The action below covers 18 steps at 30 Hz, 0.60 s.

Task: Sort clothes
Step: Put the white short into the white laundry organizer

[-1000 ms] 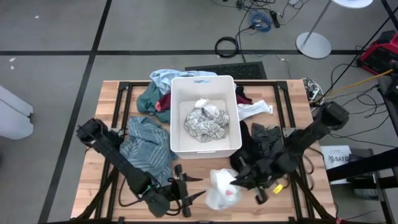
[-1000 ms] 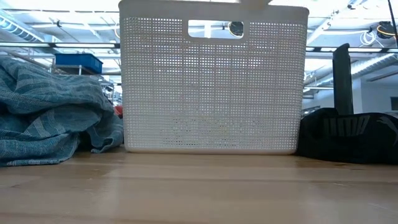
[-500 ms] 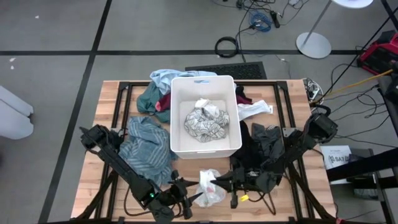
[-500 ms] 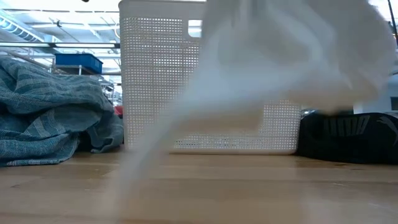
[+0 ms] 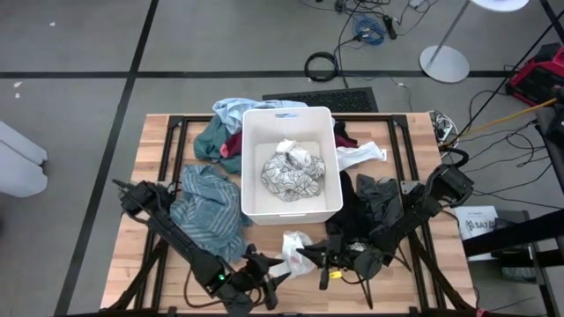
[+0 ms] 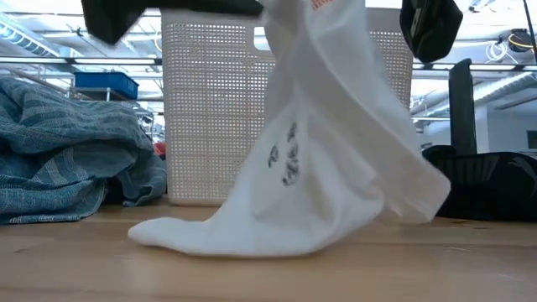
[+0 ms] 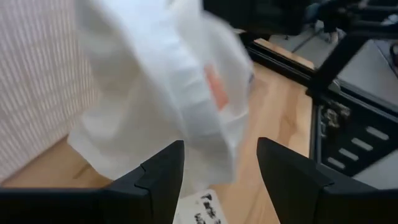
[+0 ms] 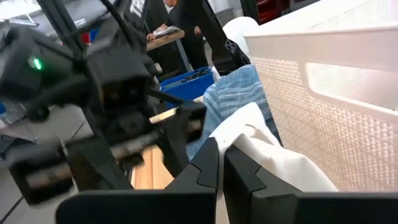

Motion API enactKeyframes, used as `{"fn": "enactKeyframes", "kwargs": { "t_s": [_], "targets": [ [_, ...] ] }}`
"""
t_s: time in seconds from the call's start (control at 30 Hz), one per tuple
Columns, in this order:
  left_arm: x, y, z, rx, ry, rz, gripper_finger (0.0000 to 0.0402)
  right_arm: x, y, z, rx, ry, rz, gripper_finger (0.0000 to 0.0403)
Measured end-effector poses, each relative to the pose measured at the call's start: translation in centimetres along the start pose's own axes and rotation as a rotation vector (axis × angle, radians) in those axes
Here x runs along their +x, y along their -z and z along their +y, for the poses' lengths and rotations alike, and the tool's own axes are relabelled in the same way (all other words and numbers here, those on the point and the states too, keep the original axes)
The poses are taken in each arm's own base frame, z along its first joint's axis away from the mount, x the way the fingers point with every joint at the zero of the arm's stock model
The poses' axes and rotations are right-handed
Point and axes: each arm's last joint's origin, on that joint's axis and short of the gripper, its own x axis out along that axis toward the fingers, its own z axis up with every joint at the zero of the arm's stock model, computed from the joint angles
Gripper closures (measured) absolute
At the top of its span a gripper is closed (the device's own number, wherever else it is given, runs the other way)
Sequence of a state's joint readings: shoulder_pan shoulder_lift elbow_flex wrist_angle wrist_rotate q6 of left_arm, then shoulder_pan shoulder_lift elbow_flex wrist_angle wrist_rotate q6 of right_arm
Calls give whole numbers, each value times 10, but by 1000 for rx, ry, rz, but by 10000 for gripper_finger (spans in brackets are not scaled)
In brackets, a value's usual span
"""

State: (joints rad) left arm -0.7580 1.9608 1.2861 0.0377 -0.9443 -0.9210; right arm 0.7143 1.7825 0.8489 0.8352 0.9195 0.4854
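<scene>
We see the white bin (image 5: 291, 165) sitting mid-table, toward the far edge. Inside it lies a crumpled white-grey patterned garment (image 5: 289, 172) with a smaller white piece (image 5: 289, 149) on top at the far side. The bin's perforated wall (image 6: 218, 109) fills the low view's centre.

Right gripper (image 5: 304, 255) sits near the front edge, just in front of the bin, fingers pressed together on a white garment (image 5: 292, 246); the right wrist view shows the cloth (image 8: 273, 158) pinched between its two dark fingers. In the low view the white garment (image 6: 310, 159) hangs down, its bottom hem resting on the table (image 6: 268, 268), a small dark print on it. Left gripper (image 5: 266, 268) is just beside it at the front edge, fingers spread apart, with the cloth (image 7: 161, 93) right ahead of them and nothing gripped.

Other clothes around the bin: a teal striped garment (image 5: 208, 211) bunched at the bin's left side, a dark teal one (image 5: 210, 139) and a red one (image 5: 234, 145) at its far-left corner, a light blue one (image 5: 236, 110) at the table's far edge. On the bin's right, a black and dark grey pile (image 5: 370, 207) lies partly under the right arm, and a white strip (image 5: 359, 155) sits near the far-right side.

The hanging garment blocks most of the bin in the low view; the black pile (image 6: 482, 184) shows at the right.
</scene>
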Motion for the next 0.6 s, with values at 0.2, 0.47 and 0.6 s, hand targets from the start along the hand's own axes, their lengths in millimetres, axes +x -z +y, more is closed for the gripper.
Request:
{"fn": "enactKeyframes", "kwargs": {
  "t_s": [0.2, 0.47, 0.6],
  "targets": [
    [18, 12, 5, -71, -35, -23, 189, 0, 0, 0, -4, 2, 2, 403],
    [24, 8, 9, -77, -65, -49, 194, 0, 1, 0, -7, 2, 5, 403],
    [27, 8, 11, -69, -38, 15, 232, 0, 1, 0, -11, 3, 6, 403]
  ]
}}
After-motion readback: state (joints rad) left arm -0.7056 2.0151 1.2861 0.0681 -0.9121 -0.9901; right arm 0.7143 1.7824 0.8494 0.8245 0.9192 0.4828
